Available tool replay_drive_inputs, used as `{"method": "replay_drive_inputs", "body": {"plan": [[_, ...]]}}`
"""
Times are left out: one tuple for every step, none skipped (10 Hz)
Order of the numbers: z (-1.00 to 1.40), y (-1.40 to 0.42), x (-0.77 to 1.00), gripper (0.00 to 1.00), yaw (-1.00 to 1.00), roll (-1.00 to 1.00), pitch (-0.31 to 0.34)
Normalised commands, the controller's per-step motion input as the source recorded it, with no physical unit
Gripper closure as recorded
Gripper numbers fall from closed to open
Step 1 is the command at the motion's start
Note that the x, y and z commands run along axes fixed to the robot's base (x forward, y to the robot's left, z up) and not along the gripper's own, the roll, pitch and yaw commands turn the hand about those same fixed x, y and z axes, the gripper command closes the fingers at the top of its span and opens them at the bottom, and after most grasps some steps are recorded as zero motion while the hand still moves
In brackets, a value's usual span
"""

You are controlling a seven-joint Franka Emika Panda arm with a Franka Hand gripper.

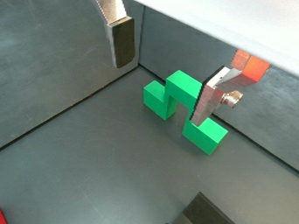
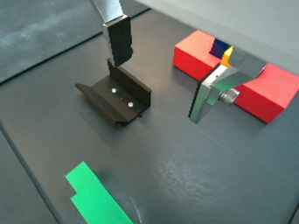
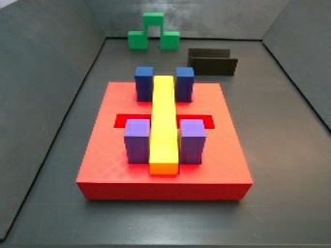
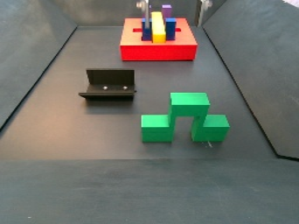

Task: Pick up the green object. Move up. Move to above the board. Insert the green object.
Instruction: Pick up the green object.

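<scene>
On the dark floor in a wrist view: the green object, bridge-shaped, raised middle cube between two low cubes, its long axis running diagonally across the floor near the corner of the grey walls. The gripper hangs above it, two flat silver fingers set well apart with nothing clamped; one finger plate overlaps the green object in view, though contact cannot be told. A red corner of the board shows at the lower left edge.

Wrist view, second entry: the fixture, dark L-shaped bracket, stands on the floor beneath the spread gripper. The board lies beyond one finger, with a yellow bar and a blue block on it. An edge of the green object shows well apart from the fixture.

Side view: the board fills the near floor, bearing the yellow bar lengthwise, blue blocks at its far end, purple blocks at its near end. The fixture stands behind the board; the green object behind that, by the back wall.

Side view, last entry: the green object nearest, long axis crosswise, upright, free-standing. The fixture stands between it and the board. Little of the arm shows here.
</scene>
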Motion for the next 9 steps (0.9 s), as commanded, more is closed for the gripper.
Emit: {"method": "replay_drive_inputs", "body": {"plan": [[-0.24,-0.12,-0.03,0.00,0.00,0.00,0.007],[-0.11,0.16,0.00,0.00,-0.15,-0.09,0.000],[0.00,0.61,0.04,0.00,-0.15,-0.29,-0.007],[0.00,0.65,0.35,0.00,-0.16,-0.25,-0.014],[0.00,0.67,0.38,0.00,-0.17,-0.23,-0.013],[0.00,0.71,0.27,0.00,-0.14,-0.23,0.000],[-0.02,0.74,0.08,0.00,-0.14,-0.20,0.000],[-0.11,0.75,0.03,0.00,-0.15,-0.17,0.000],[-0.22,0.65,0.00,0.00,-0.16,-0.13,0.000]]}}
